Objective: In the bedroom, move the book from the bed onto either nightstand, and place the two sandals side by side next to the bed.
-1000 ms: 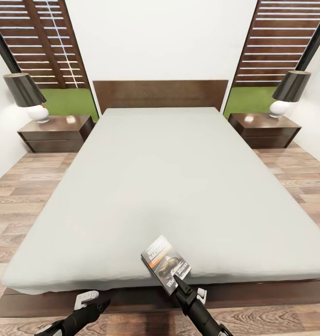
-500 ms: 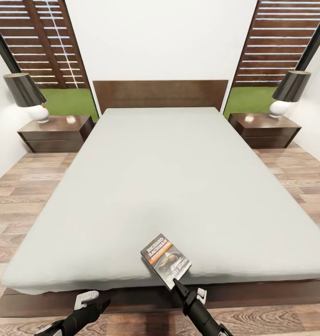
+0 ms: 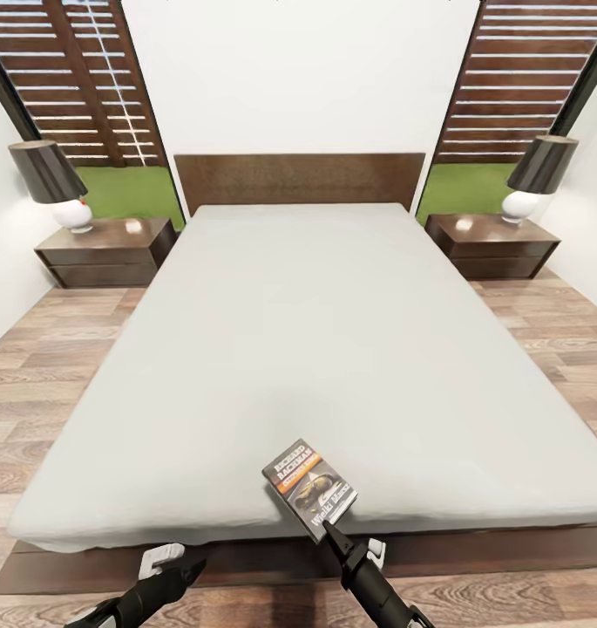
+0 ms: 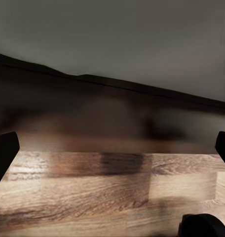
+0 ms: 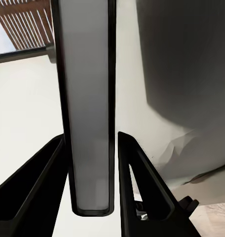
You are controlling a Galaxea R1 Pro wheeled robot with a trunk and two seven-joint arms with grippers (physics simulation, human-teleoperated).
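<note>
Dark book (image 3: 309,488) pinched in right claw (image 3: 329,526) over bed (image 3: 333,349); left claw (image 3: 163,563) released. Not yet carried toward nightstand (image 3: 492,244).

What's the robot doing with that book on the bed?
The robot stands at the foot of the bed. Its right pincer is shut on the book, holding it by one edge just above the mattress. The left pincer hangs open and empty over the floor. A nightstand waits at each side of the headboard.
</note>
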